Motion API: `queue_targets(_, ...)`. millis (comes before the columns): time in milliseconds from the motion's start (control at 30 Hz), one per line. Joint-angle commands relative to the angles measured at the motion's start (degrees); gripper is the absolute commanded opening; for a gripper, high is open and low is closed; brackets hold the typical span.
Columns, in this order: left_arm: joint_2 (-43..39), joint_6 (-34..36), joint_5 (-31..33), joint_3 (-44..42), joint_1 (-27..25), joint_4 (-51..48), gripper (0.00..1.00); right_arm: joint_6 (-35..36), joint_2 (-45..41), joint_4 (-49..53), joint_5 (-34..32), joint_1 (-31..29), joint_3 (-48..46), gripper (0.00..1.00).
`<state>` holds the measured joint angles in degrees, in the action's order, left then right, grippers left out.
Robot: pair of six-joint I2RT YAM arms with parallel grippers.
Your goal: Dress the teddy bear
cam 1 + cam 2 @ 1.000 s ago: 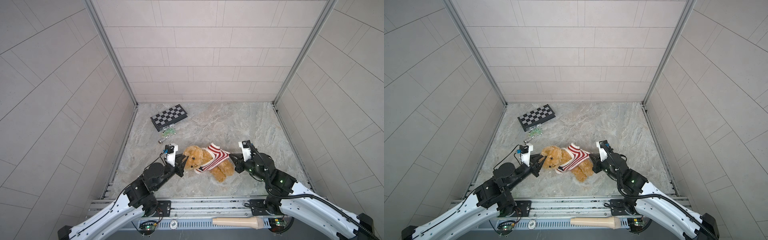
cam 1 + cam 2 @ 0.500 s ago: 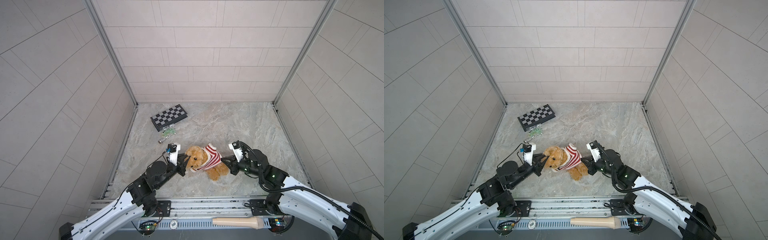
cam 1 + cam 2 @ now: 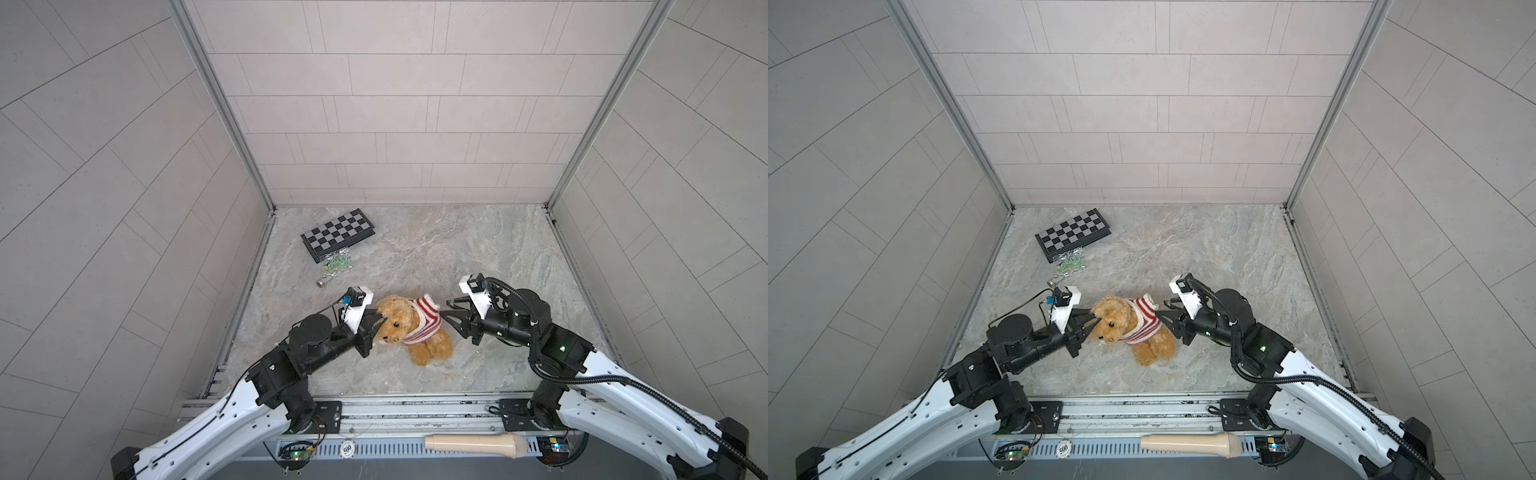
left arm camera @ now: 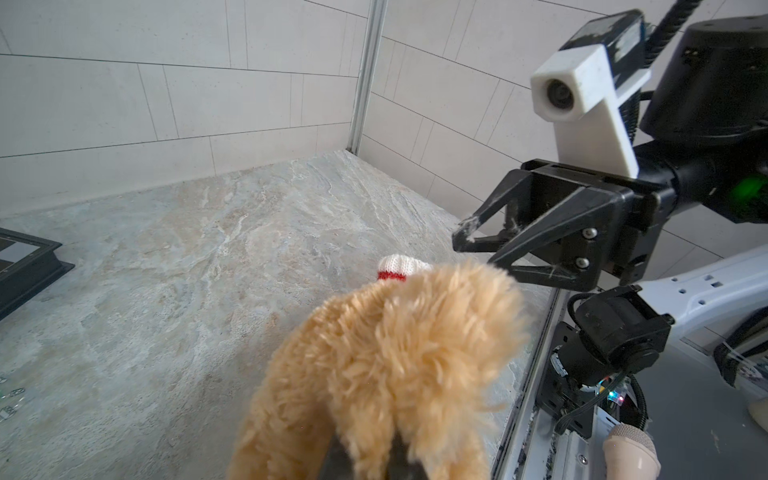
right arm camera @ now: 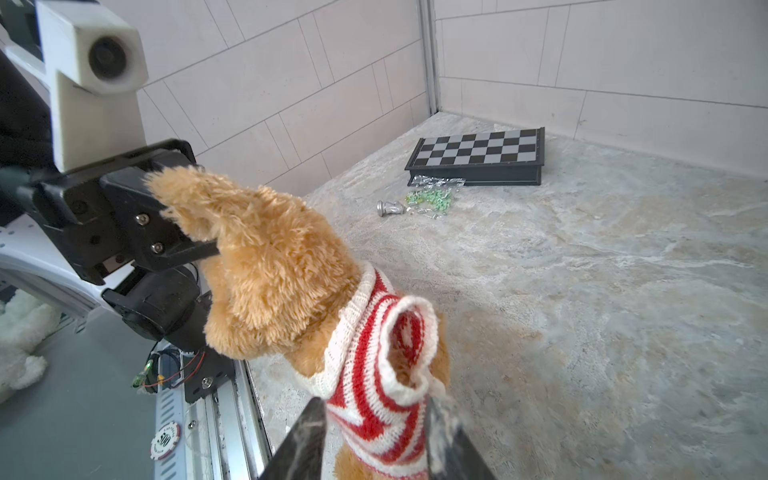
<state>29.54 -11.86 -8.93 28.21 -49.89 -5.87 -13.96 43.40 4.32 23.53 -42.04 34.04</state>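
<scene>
Two things changed in the last second. My right gripper (image 3: 446, 311) came in leftward toward the teddy bear (image 3: 397, 326), and its jaws parted, letting go of the striped sweater (image 3: 424, 325) that they had been stretching out to the right. Those jaws now stand moderately apart and empty, with the tips just beside the knit at the bear's back. My left gripper (image 3: 375, 323) is as it was, clamped narrow on the bear's ear (image 5: 183, 191) and holding the head up on the left.

The bear is propped between my two grippers near the front middle of the marble table (image 3: 478, 249). Its legs point toward the near edge, and it is well apart from the chessboard (image 3: 338, 235) at the far left.

With the pull gone, the sweater has drawn back in and sits bunched round the neck and chest. Its collar is already past the head. In the right wrist view one sleeve (image 5: 409, 332) stands up as an empty loop with no paw through it.

I judge the head step done and the arms still to do. Next my right gripper needs a fresh hold, probably on that sleeve or the hem. My one worry is that the ear pinch is my only grip, and soft plush may slip from it.
</scene>
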Motion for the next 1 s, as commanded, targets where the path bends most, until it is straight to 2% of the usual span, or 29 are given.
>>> queue_targets(0, 0.58, 1.6, -3.36, 2.55, 0.34, 2.49, 0.0, 4.65, 1.29, 0.52, 2.48, 0.03, 1.11, 0.43)
queue_targets(200, 0.96, 1.24, -4.14, 2.64, 0.34, 3.32, 0.0, 6.69, 5.03, 0.61, 1.52, 0.03, 3.63, 0.39)
queue_targets(333, 0.79, 1.05, -3.69, 2.73, 0.32, 3.19, 0.0, 6.41, 5.78, 0.68, 1.34, 0.03, 3.32, 0.25)
queue_targets(500, 0.43, 0.96, -3.02, 2.74, 0.36, 2.97, 0.0, 6.67, 3.69, 2.68, -0.04, 0.03, 2.66, 0.18)
queue_targets(567, 0.27, 0.87, -3.11, 2.64, 0.38, 3.16, 0.0, 6.74, 3.07, 3.15, -0.08, 0.03, 2.47, 0.2)
queue_targets(633, 0.15, 0.71, -3.21, 2.56, 0.4, 3.23, 0.0, 6.58, 2.9, 3.12, -0.05, 0.01, 2.2, 0.31)
queue_targets(733, 0.23, 0.53, -3.39, 2.43, 0.35, 3.58, 0.0, 6.23, 3.9, 1.73, 0.45, 0.01, 1.78, 0.39)
queue_targets(967, 0.11, 0.34, -3.57, 2.46, 0.37, 3.67, 0.0, 6.13, 6.26, 0.08, 1.49, -0.06, 1.91, 0.33)
